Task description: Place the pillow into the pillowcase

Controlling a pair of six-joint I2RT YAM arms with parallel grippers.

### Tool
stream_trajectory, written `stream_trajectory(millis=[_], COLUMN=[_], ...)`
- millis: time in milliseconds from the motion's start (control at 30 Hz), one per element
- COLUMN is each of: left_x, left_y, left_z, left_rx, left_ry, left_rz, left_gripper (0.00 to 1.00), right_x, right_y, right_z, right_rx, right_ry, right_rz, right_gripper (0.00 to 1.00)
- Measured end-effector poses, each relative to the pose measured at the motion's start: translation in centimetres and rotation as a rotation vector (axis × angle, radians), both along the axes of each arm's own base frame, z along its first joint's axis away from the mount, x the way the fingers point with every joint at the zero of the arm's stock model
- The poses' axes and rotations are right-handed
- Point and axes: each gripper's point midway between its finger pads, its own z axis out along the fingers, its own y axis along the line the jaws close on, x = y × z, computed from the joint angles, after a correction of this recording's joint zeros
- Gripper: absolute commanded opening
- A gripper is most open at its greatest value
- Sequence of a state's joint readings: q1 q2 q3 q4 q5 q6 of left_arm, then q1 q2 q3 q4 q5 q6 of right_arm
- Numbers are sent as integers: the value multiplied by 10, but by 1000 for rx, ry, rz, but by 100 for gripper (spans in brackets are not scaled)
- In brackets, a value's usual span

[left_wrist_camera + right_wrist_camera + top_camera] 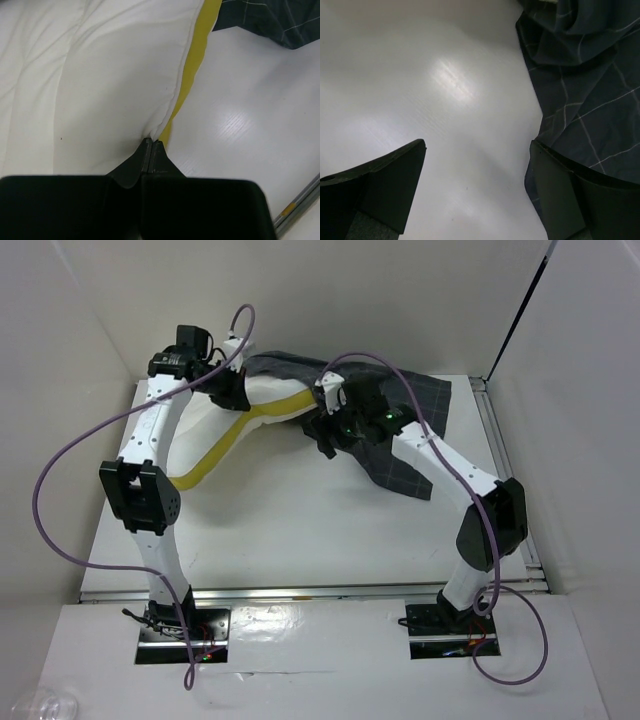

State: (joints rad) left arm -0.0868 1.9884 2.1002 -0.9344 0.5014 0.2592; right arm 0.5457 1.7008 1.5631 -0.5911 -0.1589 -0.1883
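The pillow (272,393) lies in the far-left part of the table (300,530), a white padded shape that runs from near the left edge towards the middle of the far edge. Its yellow band (222,450) shows as a bent stripe along the near side. The pillowcase (420,400), dark grey with a thin pale check, lies rumpled towards the far-right corner, and a fold of it reaches along the far edge behind the pillow. The two touch there, but whether any of the pillow is inside the case cannot be told from the top view. The left gripper (228,392) is at the middle of the pillow's near edge. In its wrist view the left gripper (151,145) has its jaws pressed fully together, pinching the pillow's edge where the white cover (100,75) meets the yellow band (192,70), with bare table to the right and a corner of the pillowcase (270,20) at the top right. The right gripper (325,430) is over the middle of the table, just beside the pillowcase's left border. In its wrist view the right gripper (475,170) has its jaws spread wide with nothing between them. One finger (385,185) is over bare table (420,75) and the other over the wrinkled edge of the pillowcase (585,100); whether that finger touches the cloth cannot be told.
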Motion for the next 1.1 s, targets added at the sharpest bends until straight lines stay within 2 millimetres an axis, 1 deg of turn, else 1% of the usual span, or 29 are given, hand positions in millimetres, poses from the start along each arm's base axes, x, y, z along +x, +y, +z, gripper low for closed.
stream_trajectory(millis=[67,133,167,200,267,300,333,367,467,500,533,567,600,633,667,700,733,767,833,867,967,1033,1100], left_x=[-3,-6,-7,-9,-10,-10,-11,-12,-14,-15,-15,-15,-15,-15,-15,-15,-15,-15,-16,-17,-18,-18,-17], left_y=[1,-1,-2,-3,-4,-4,-5,-6,-6,-7,-6,-6,-5,-4,-3,-1,0,2,5,6,7,7,7], left_z=[2,2,1,1,1,0,-1,-2,-4,-4,-3,-2,-1,0,1,1,2,2,1,-1,-6,-7,-7], left_rx=[-21,-34,-40,-45,-54,-58,-62,-65,-70,-70,-71,-71,-71,-71,-72,-73,-75,-76,-76,-76,-80,-82,-89], left_ry=[13,27,34,40,49,52,57,63,72,72,71,70,67,65,63,61,59,58,63,67,80,84,90], left_rz=[-2,-7,-10,-11,-9,-12,-15,-18,-22,-23,-22,-21,-20,-18,-15,-12,-9,-6,0,3,11,16,29], left_gripper=[0,0,0,0,0,0,0,0,0,0,0,0,0,0,0,0,0,0,0,0,0,0,0], right_x=[9,22,32,42,61,72,82,93,124,131,137,140,144,147,149,151,154,156,159,160,157,149,131], right_y=[4,8,8,8,5,5,4,4,4,2,1,1,0,-1,-2,-1,2,5,14,20,41,60,86], right_z=[4,8,11,12,9,6,0,-8,-30,-39,-47,-52,-58,-63,-68,-70,-71,-70,-61,-53,-18,8,36], right_rx=[0,15,25,36,46,51,52,50,50,48,44,43,40,35,31,31,38,48,80,98,172,222,272], right_ry=[-46,-97,-126,-150,-185,-197,-203,-198,-185,-174,-165,-159,-155,-152,-146,-145,-143,-141,-140,-137,-136,-136,-134], right_rz=[-38,-86,-114,-145,-201,-225,-247,-268,-321,-335,-345,-349,-354,-356,-356,-350,-344,-337,-309,-289,-205,-133,-36], right_gripper=[92,91,88,88,84,80,79,79,73,72,69,64,56,44,18,9,3,0,0,0,0,0,0])
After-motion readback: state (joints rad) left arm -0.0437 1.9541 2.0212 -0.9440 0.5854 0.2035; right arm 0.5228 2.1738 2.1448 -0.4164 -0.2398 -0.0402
